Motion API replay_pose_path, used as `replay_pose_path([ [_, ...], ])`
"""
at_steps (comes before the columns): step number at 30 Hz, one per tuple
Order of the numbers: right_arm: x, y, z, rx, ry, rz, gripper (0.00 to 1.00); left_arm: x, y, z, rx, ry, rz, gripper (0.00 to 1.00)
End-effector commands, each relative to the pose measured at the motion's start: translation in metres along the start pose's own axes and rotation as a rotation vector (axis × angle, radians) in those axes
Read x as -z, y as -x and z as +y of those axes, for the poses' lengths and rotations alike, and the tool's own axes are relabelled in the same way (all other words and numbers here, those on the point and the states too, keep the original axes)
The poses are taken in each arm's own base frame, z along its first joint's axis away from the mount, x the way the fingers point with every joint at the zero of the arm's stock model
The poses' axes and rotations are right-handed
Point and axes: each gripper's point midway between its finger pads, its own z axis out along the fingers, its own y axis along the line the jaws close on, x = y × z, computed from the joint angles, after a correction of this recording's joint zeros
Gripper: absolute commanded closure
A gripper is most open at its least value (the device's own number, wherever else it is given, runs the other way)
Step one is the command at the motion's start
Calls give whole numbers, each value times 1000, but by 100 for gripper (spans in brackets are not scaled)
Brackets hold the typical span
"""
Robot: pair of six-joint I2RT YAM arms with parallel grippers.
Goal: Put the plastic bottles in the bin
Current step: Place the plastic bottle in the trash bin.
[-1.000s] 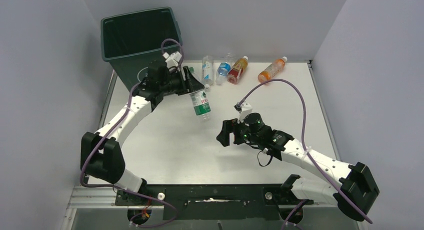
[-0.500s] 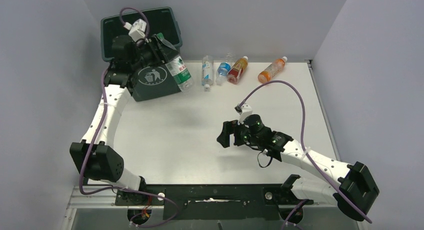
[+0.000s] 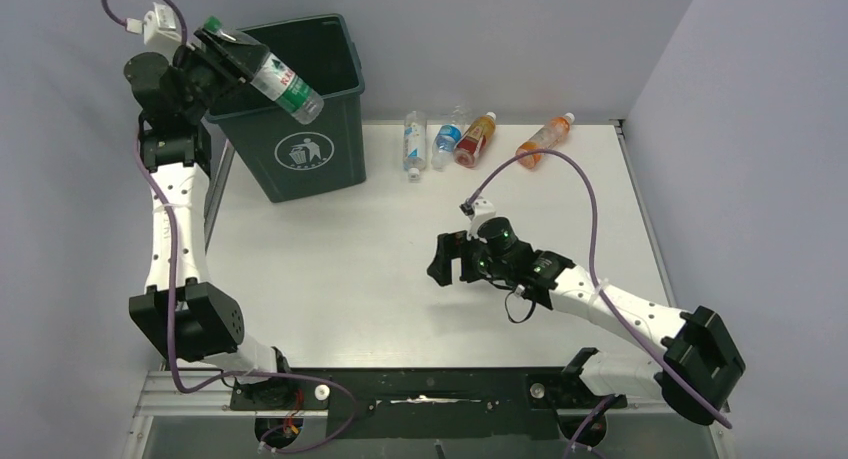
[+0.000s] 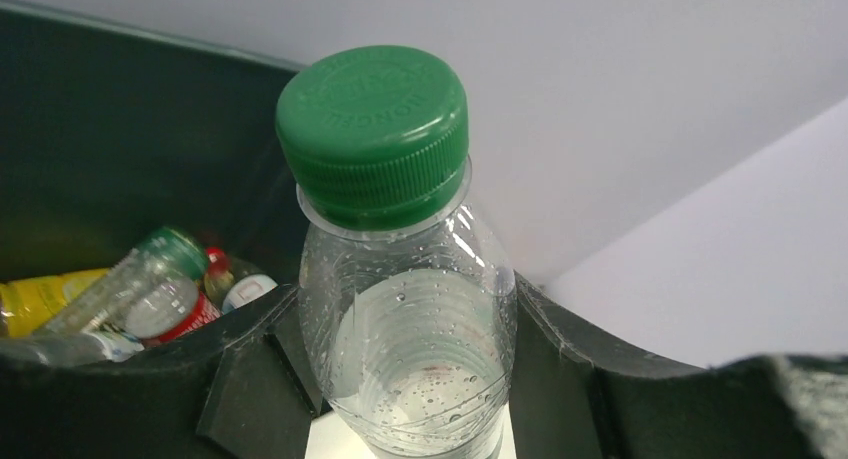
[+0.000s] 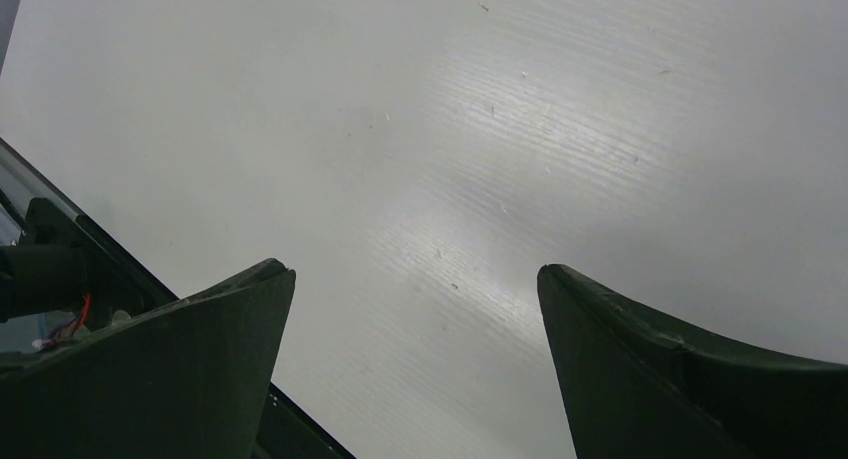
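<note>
Progress: partway. The bin [image 3: 325, 129] already holds several bottles; the left wrist view shows a pile inside [image 4: 150, 294], one yellow, one clear with a green cap, one red-labelled. An exact count isn't possible.

In transit: the left gripper [image 3: 238, 59] is clamped on the upper body of the green-capped bottle [image 3: 287, 86]. The bottle is tilted, cap up and to the left, its base over the bin's opening near the front rim. It isn't released yet.

Left to do: four bottles lie in a row at the far edge of the table [image 3: 350, 279]:
- white-label bottle [image 3: 414, 142]
- blue-label bottle [image 3: 447, 137]
- red-orange bottle [image 3: 476, 139]
- orange bottle [image 3: 545, 139]

The right gripper [image 3: 450, 264] hovers over bare table with its jaws spread wide, holding nothing.

Change over the last second: the left arm has swung the bottle from low in front of the bin, over the table, up to above the rim. The right arm has edged slightly left, and the row of four hasn't moved.
</note>
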Motion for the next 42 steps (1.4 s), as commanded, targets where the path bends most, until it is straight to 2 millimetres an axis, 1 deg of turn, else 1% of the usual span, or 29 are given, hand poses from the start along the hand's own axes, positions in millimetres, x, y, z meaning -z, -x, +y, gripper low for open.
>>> replay_pose_path([
  [1, -9, 57, 14, 35, 6, -97, 2, 4, 59, -23, -12, -124, -156, 60],
  [4, -20, 78, 6, 20, -12, -97, 2, 0, 70, -12, -10, -122, -190, 60],
  [6, -29, 95, 0, 0, -13, -110, 1, -4, 73, -2, -16, -111, -209, 60],
  [7, -34, 102, -4, -12, -13, -115, 0, -6, 74, 5, -18, -103, -215, 60],
  [9, -47, 120, -8, -26, -8, -133, 3, -11, 74, 20, -21, -84, -223, 60],
  [13, -84, 154, -9, -13, -15, -162, 9, -17, 78, 50, -27, -34, -253, 60],
  [14, -96, 159, -10, -12, -20, -160, 10, -19, 78, 55, -29, -27, -257, 60],
  [16, -116, 176, -12, -11, -38, -173, 12, -26, 75, 66, -29, -16, -250, 60],
  [19, -144, 193, -19, -14, -77, -177, 13, -35, 69, 80, -22, -3, -236, 60],
  [22, -164, 213, -28, -25, -114, -204, 14, -41, 66, 96, -22, 39, -241, 60],
  [26, -184, 224, -48, -61, -175, -218, 14, -46, 58, 113, -29, 77, -224, 59],
  [27, -190, 224, -54, -70, -187, -216, 14, -47, 56, 118, -31, 86, -219, 59],
  [31, -206, 227, -67, -92, -201, -221, 15, -49, 46, 131, -31, 121, -195, 54],
  [32, -209, 227, -70, -96, -205, -222, 16, -49, 45, 134, -34, 130, -190, 51],
  [33, -212, 227, -72, -102, -210, -222, 16, -49, 43, 135, -35, 137, -183, 46],
  [36, -221, 226, -78, -118, -208, -225, 17, -49, 41, 139, -39, 163, -162, 24],
  [37, -224, 226, -80, -122, -206, -228, 18, -49, 42, 138, -41, 171, -155, 20],
  [42, -236, 228, -89, -149, -200, -250, 20, -43, 51, 128, -41, 185, -140, 18],
])
